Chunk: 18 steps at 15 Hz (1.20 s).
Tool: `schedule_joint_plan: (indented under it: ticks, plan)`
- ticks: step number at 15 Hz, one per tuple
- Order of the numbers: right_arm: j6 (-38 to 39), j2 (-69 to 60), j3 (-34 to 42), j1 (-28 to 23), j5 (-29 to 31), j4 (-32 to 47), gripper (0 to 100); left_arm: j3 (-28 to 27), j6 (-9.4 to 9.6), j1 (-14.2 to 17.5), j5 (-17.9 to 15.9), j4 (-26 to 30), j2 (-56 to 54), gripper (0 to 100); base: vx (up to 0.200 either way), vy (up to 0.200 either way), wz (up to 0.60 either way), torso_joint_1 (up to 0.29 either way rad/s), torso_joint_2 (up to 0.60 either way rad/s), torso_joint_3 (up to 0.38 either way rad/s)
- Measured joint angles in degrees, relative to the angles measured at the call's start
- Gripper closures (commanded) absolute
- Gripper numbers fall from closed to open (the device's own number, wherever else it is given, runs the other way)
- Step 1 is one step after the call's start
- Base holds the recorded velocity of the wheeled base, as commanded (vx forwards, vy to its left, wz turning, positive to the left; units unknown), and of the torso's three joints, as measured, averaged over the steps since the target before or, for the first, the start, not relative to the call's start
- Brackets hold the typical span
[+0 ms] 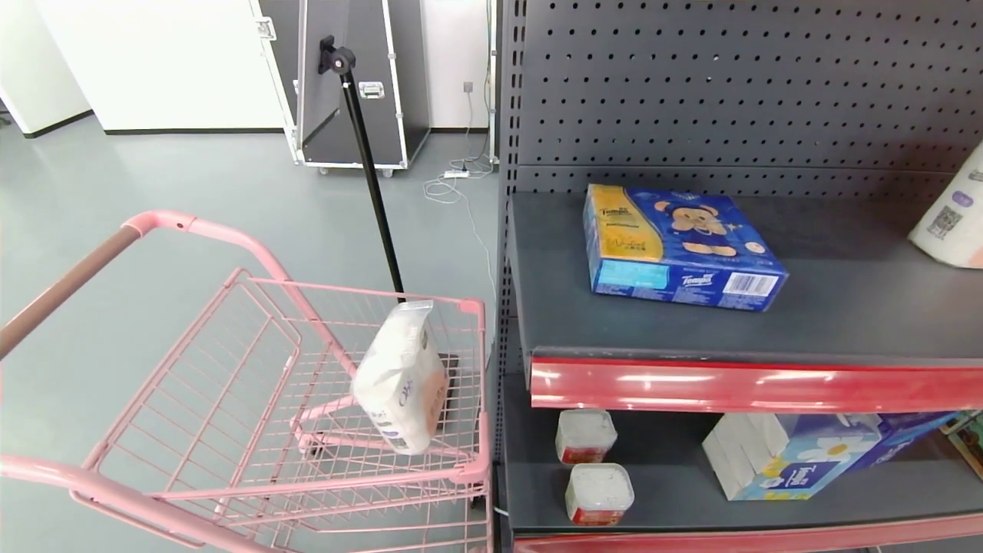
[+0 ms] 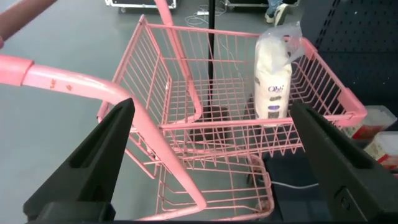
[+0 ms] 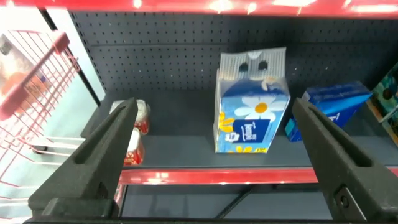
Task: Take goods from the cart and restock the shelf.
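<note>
One white pack [image 1: 399, 376] in pink cart [image 1: 165, 222] (stood on end) | shelf [image 1: 845, 307] beside

My left gripper [image 2: 212, 106] is spread wide, pointing around 11 o'clock; right gripper [image 3: 214, 102] same deal, around 1 o'clock.

- Cart [image 1: 484, 430] stands left of the shelf [image 1: 845, 307], just beside it.
- Bag [image 1: 401, 376] in the cart, leaning at the shelf-side wall.
- Upper board: box [image 1: 680, 246] left of centre, roll [image 1: 952, 215] far right.
- Lower board: near tub [image 1: 599, 493] left, far tub [image 1: 585, 435] behind it, tissue pack [image 1: 799, 453] right.
</note>
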<state>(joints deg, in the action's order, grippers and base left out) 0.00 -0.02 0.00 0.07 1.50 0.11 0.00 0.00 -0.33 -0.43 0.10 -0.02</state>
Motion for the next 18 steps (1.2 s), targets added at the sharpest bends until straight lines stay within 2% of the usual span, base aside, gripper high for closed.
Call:
schedule_joint_plan:
  ticks: [5,6,7,10,12,14,18]
  plan:
    - [0.0,0.0,0.0,0.0,-0.06,-0.01,0,-1.01,-0.27,-0.07,-2.66,-0.69,0.13,0,0.0,0.0,0.0,-0.118,0.41,0.293]
    - [0.0,0.0,0.0,-0.02,-0.06,-0.01,0,-2.34,-0.78,-0.35,-2.69,-1.18,0.76,0,0.0,0.0,0.0,-0.027,0.1,0.066]
    - [0.0,0.0,0.0,-0.02,-0.09,-0.01,0,-4.92,-2.1,-1.12,-2.9,-2.23,2.56,0,0.0,0.0,0.0,-0.012,0.06,0.041]
    - [-0.02,0.0,0.0,0.0,-0.17,-0.01,0,-14.47,-5.46,-5.67,-4.82,-4.78,16.03,0,0.0,0.0,0.0,0.0,0.0,0.0]
    - [-0.05,0.0,0.0,0.0,-0.17,-0.01,0,-18.74,-6.46,-9.53,-6.13,-7.81,28.18,0,0.0,0.0,0.0,0.0,0.0,0.0]
    - [-0.07,0.0,0.0,0.0,-0.17,-0.01,0,-20.66,-7.28,-12.53,-7.31,-15.36,42.45,0,0.0,0.0,0.0,0.0,0.0,0.0]
    - [-0.02,0.0,0.0,0.0,-0.17,-0.01,0,-21.96,-8.05,-16.31,-7.84,-34.8,69.79,0,0.0,0.0,0.0,0.0,0.0,0.0]
